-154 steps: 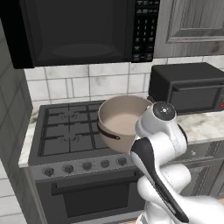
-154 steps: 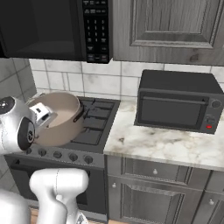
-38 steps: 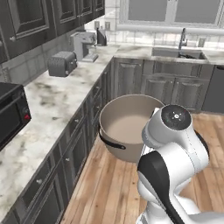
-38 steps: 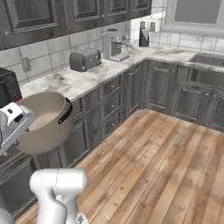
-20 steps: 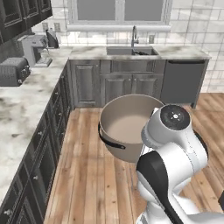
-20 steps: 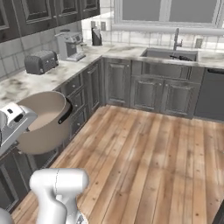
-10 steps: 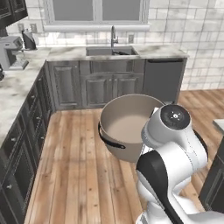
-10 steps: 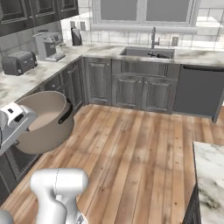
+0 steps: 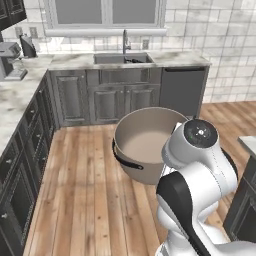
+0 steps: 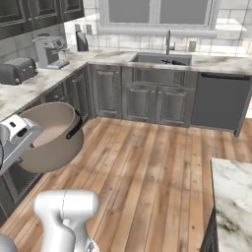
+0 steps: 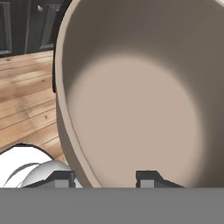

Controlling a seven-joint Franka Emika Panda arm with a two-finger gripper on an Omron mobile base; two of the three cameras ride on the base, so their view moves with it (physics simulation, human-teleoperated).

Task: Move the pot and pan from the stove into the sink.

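The large tan pot [image 9: 145, 142] hangs in the air over the wooden floor, upright and empty, with a dark loop handle on its side. My gripper [image 11: 104, 179] is shut on the pot's rim: one fingertip [image 11: 61, 179] sits outside the wall and the other inside. The pot [image 10: 49, 135] shows at the left of the right base view, with the hand against its near edge. The grey sink [image 9: 122, 58] with its dark faucet [image 9: 125, 42] lies straight ahead in the far counter, well beyond the pot. The dark pan lies in the sink, and the stove is out of view.
Grey cabinets and a marble counter run along the left wall, with a coffee machine [image 10: 49, 51] and a toaster [image 10: 17, 71] on top. A dishwasher [image 10: 219, 101] stands right of the sink [image 10: 160, 59]. A marble island corner [image 10: 231, 197] juts in at the right.
The whole scene has swung as the base moved: the sink counter has come into both views. The pot has stayed in the gripper in the same pose.
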